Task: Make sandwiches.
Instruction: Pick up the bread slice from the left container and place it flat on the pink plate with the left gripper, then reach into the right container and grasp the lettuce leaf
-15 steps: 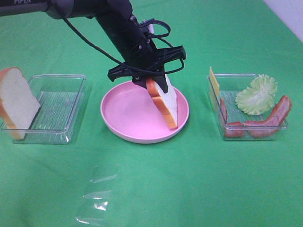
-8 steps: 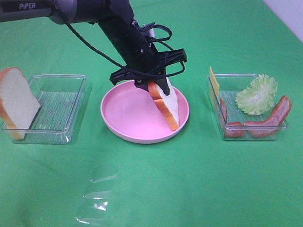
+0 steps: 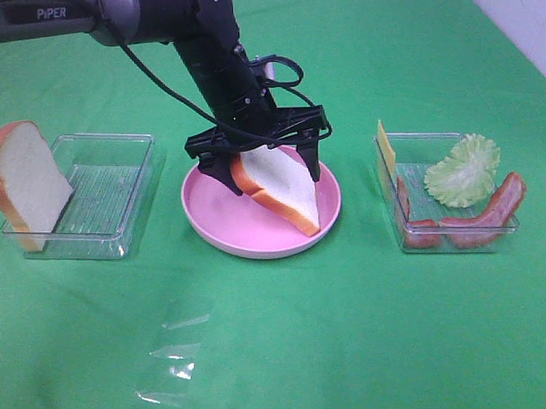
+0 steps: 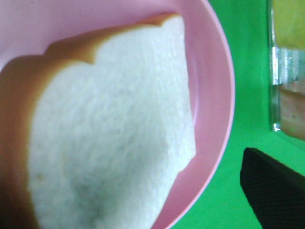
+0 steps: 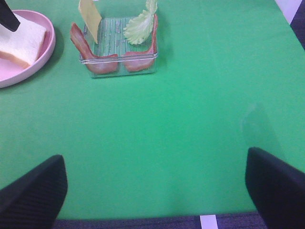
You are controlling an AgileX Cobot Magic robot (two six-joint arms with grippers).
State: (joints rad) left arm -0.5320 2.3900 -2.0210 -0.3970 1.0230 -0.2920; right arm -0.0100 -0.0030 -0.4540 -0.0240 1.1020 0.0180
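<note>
A white bread slice (image 3: pixel 278 182) with orange-brown crust lies tilted in the round pink plate (image 3: pixel 227 225), its lower edge on the plate's right side. My left gripper (image 3: pixel 261 156) hangs just over it with its jaws spread wide, one on each side, open. In the left wrist view the bread (image 4: pixel 114 143) fills the picture and one finger (image 4: pixel 276 186) shows beside the plate (image 4: pixel 214 95). A second bread slice (image 3: pixel 23 182) leans on the left tray (image 3: pixel 103 199). My right gripper (image 5: pixel 157 191) is open and empty over bare cloth.
The right clear tray (image 3: pixel 451 238) holds a lettuce leaf (image 3: pixel 463 171), bacon strips (image 3: pixel 488 212) and a yellow cheese slice (image 3: pixel 385 146); the right wrist view shows this tray (image 5: pixel 119 62) too. A clear plastic film (image 3: pixel 174 349) lies on the green cloth near the front.
The left gripper's jaws have spread apart and let go of the bread. The slice has dropped from upright to a flatter tilt in the plate.
</note>
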